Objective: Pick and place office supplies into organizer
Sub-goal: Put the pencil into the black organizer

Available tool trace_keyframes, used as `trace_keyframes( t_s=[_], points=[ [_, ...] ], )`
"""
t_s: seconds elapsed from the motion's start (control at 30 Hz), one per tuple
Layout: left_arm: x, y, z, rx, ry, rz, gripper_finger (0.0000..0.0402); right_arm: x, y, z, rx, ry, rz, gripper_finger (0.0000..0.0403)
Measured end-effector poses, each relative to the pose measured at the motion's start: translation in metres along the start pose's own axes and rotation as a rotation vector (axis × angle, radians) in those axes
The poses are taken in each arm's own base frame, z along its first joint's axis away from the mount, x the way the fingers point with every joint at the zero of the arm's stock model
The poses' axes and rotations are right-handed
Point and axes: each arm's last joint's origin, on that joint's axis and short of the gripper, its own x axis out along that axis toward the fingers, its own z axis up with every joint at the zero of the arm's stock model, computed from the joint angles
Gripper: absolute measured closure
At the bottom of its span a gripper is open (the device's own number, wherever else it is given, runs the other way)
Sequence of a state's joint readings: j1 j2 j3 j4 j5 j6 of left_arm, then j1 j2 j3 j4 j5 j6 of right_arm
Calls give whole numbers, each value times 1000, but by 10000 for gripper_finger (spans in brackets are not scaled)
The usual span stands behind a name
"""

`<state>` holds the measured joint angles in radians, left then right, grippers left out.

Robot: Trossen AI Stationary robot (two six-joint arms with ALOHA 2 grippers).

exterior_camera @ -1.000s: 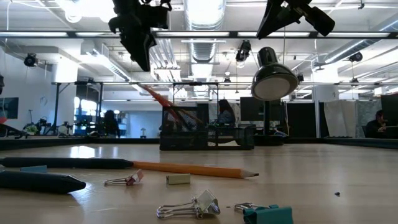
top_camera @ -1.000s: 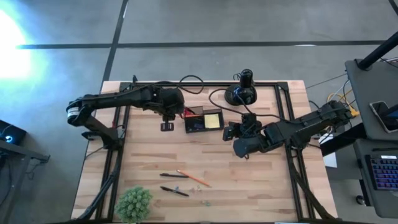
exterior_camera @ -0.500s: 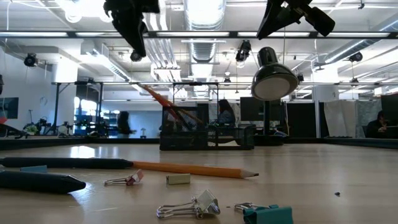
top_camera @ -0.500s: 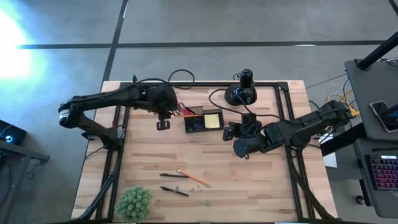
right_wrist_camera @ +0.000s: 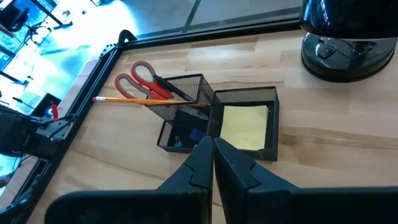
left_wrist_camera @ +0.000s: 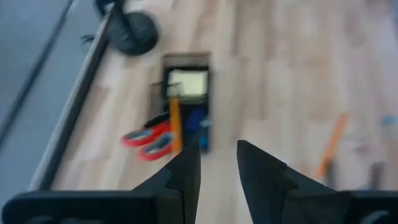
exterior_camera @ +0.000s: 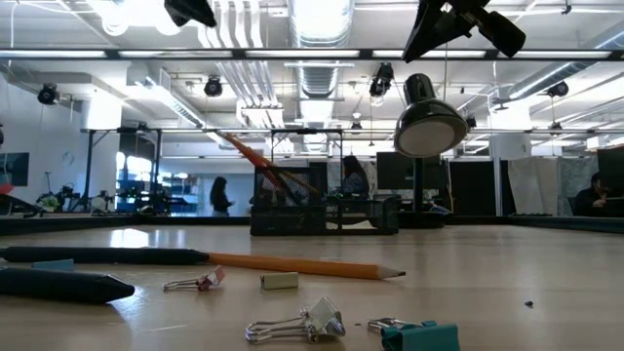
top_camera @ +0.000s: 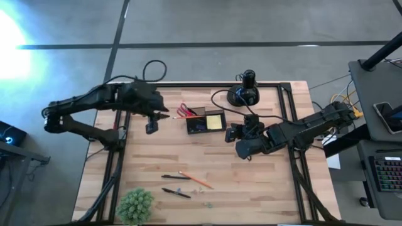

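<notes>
Where the bench [top_camera: 264,182] nears its far edge stands the organizer [top_camera: 205,120], a dark wire-mesh box with compartments: a yellow pad [right_wrist_camera: 244,126] lies flat in one, a blue piece [right_wrist_camera: 194,135] sits in a low tray, and red scissors [right_wrist_camera: 142,81] and a pencil [right_wrist_camera: 143,101] lean out of the tall cup, handles and eraser end tipped toward the left arm's side. The left pincer [top_camera: 151,127] hangs above the bench just left of the organizer, its fingers [left_wrist_camera: 186,175] slightly apart and holding nothing. The right pincer [top_camera: 230,133] hovers just right of the organizer, fingers [right_wrist_camera: 198,163] pressed together, empty. On the near part of the bench lie two black pens [top_camera: 175,193], long axes running roughly left to right, and an orange pencil [top_camera: 195,180] slanting across beside them, with binder clips [exterior_camera: 297,325] close by. A green plant ball [top_camera: 135,204] sits at the near left corner, a black lamp [top_camera: 244,93] at the far edge
</notes>
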<state>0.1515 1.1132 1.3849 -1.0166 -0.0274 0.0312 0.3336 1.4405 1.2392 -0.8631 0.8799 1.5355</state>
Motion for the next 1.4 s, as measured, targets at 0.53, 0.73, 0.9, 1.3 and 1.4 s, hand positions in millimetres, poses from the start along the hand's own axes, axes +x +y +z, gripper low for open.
trace_keyframes(
  t_s=[0.53,0.73,0.9,1.3,1.4],
  points=[
    [20,-47,-54,-200,35,-300,311,3,8,-52,-74,198,0,394],
    [36,-74,-75,-244,138,-376,311,10,11,-87,-147,395,-6,394],
    [50,-108,-85,-143,151,-485,311,6,9,-107,-188,439,-12,394],
    [107,-166,-107,154,310,-480,311,0,11,-117,-198,554,16,394],
    [118,-173,-109,163,334,-486,311,-3,22,-130,-243,662,152,394]
  ],
)
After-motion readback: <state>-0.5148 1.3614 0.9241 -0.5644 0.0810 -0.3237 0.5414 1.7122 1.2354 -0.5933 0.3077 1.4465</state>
